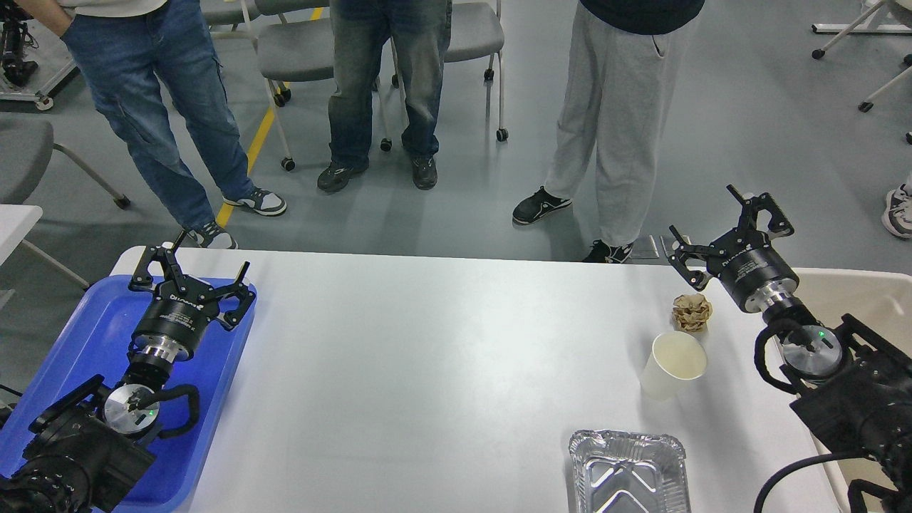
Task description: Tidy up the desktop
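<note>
Desktop glossy white, plain, no pattern. Tray on my left solid blue. Bin on my right beige. Paper cup off-white, cream inside. Crumpled paper ball tan-brown with paler creases. Foil container shiny silver, ribbed walls, embossed lines on base. My left gripper and right gripper black, silver metal rings at wrists, small green light on each wrist. Floor grey, with one yellow stripe.

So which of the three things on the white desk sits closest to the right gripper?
The crumpled brown paper ball, just below-left of the right gripper; the paper cup and foil tray sit farther away.
</note>
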Available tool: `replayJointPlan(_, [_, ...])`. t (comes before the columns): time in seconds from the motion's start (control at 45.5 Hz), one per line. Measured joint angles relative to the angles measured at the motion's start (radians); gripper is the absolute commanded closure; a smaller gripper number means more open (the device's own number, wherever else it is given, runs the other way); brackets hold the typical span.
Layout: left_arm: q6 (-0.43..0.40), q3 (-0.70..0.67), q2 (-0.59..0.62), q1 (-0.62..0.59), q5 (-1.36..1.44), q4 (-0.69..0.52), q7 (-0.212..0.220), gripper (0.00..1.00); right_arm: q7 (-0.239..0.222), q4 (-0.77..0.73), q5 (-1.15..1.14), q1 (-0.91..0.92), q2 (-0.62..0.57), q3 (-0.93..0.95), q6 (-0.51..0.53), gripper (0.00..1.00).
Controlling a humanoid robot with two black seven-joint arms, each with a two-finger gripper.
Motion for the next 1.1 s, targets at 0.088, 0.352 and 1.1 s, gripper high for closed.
replayJointPlan(0.088, [0.000, 0.000, 0.000, 0.000, 0.000, 0.000, 0.000, 0.00, 0.000, -0.001, 0.000, 0.000, 0.000, 0.000, 0.000, 0.00])
replayJointPlan(0.352, [0.000, 0.000, 0.000, 0.000, 0.000, 0.000, 0.001, 0.00, 0.000, -0.001, 0.000, -0.001, -0.001, -0.001, 0.000, 0.00])
replayJointPlan(1.1, [0.000, 0.001, 0.000, 0.000, 0.000, 0.000, -0.001, 0.00, -0.008, 0.151, -0.020, 0.039, -0.165, -0.108, -0.005, 0.00])
